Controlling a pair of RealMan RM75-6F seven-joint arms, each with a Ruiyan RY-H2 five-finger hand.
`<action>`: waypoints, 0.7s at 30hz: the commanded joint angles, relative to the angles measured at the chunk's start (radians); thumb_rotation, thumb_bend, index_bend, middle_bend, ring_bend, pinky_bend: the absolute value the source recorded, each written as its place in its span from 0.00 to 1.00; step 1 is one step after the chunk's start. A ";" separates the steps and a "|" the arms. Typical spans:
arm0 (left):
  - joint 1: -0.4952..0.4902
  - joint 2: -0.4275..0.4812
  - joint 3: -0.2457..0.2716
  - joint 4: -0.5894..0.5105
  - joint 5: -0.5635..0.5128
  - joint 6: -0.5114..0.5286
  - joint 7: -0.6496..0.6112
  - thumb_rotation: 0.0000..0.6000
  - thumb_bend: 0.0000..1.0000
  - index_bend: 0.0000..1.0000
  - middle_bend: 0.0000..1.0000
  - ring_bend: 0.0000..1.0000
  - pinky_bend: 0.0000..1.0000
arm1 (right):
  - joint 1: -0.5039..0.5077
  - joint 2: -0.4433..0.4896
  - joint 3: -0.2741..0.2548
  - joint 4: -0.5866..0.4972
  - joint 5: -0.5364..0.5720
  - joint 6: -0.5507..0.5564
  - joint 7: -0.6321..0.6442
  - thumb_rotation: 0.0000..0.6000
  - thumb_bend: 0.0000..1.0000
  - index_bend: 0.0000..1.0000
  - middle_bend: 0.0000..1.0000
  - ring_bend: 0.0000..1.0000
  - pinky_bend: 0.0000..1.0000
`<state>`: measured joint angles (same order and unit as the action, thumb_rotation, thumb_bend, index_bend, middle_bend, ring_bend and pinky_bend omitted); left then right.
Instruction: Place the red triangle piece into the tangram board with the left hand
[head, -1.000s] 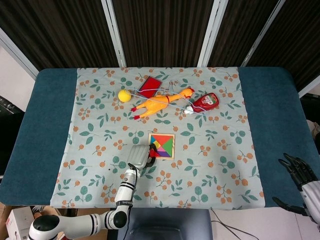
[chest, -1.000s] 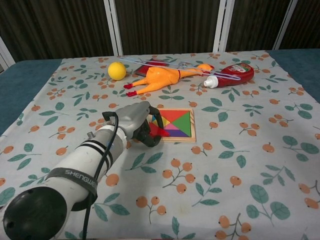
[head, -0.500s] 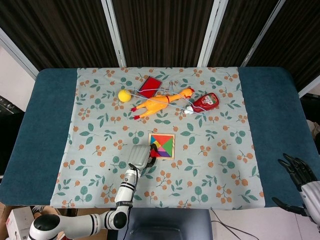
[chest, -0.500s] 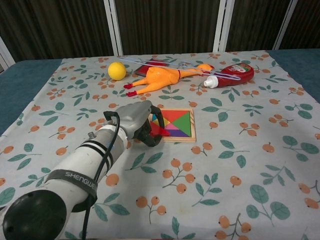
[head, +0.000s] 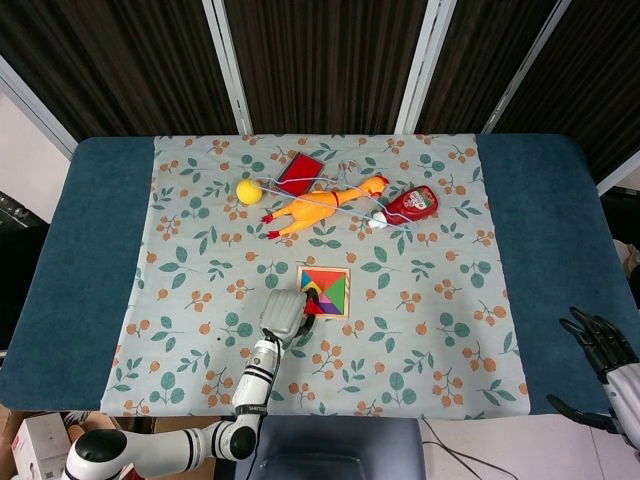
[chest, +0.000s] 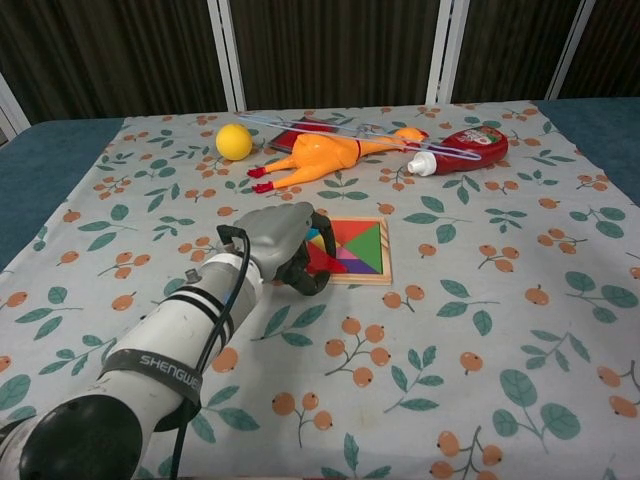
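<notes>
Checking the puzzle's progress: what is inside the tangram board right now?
The tangram board holds coloured pieces, with orange, green and purple showing. Its left part is covered by the left hand holding the red triangle piece, so that corner cannot be seen.

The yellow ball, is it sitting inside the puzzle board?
No, the yellow ball lies on the cloth far behind the puzzle board, beside the rubber chicken.

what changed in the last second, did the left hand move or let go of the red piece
The left hand has edged right, toward the tangram board, and the forearm has swung with it. It has not let go: it still pinches the red triangle piece over the board's left edge. The rubber chicken, yellow ball, ketchup bottle and right hand stayed as they were.
</notes>
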<state>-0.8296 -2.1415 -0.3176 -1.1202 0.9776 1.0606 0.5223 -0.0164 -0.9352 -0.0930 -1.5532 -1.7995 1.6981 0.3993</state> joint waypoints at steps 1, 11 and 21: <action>0.002 0.000 -0.003 0.004 0.001 -0.002 -0.005 1.00 0.43 0.41 1.00 1.00 1.00 | -0.001 0.000 0.000 0.001 0.000 0.001 0.001 1.00 0.29 0.00 0.01 0.00 0.00; 0.009 0.007 -0.001 0.007 0.011 -0.005 -0.010 1.00 0.43 0.33 1.00 1.00 1.00 | -0.002 -0.002 0.000 0.001 -0.001 0.003 -0.005 1.00 0.29 0.00 0.01 0.00 0.00; 0.027 0.040 0.021 -0.064 0.016 0.005 0.026 1.00 0.43 0.35 1.00 1.00 1.00 | -0.001 -0.003 0.000 -0.003 0.000 -0.001 -0.010 1.00 0.29 0.00 0.01 0.00 0.00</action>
<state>-0.8066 -2.1078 -0.3016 -1.1746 0.9944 1.0636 0.5406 -0.0177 -0.9381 -0.0926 -1.5562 -1.7994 1.6976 0.3890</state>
